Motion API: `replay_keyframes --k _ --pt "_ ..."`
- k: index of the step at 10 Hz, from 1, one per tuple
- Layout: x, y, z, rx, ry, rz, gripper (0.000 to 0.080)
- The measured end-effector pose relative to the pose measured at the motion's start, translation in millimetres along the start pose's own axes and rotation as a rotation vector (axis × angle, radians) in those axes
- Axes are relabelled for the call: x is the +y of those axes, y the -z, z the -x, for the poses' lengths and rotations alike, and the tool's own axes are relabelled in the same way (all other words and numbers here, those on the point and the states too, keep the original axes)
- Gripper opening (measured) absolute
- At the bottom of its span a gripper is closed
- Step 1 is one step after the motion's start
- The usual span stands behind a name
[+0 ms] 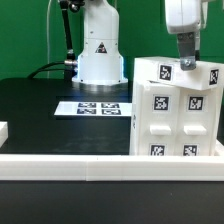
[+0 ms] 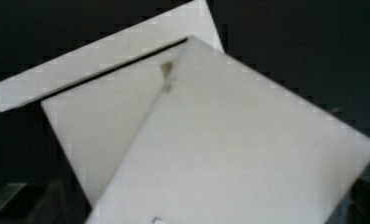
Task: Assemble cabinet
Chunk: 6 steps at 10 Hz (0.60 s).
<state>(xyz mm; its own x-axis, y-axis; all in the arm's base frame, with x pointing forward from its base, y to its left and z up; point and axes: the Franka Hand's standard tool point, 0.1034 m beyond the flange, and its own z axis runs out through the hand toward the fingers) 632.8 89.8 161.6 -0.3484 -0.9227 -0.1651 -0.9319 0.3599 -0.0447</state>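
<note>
Exterior view: the hand (image 1: 184,64) is hanging directly above the cabinet (image 1: 177,110), fingertips right at its top edge, spread wide and holding nothing. The cabinet is standing just under the hand on the black surface (image 1: 50,105), pushed against the white rail (image 1: 70,160) along the near edge. Wrist view is showing only tilted white panels of the cabinet (image 2: 200,130) close below the hand. Risk: a fingertip catching the top edge during any sideways move would be tipping or sliding the cabinet. Contact itself cannot be told.
</note>
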Motion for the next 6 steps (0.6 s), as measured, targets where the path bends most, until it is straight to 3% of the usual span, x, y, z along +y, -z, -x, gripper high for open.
replay_keyframes --k 4,6 --pt "0.8 -1.6 0.9 -0.002 0.071 0.004 0.0797" --pt "1.3 -0.8 2.1 -0.006 0.231 0.007 0.0797"
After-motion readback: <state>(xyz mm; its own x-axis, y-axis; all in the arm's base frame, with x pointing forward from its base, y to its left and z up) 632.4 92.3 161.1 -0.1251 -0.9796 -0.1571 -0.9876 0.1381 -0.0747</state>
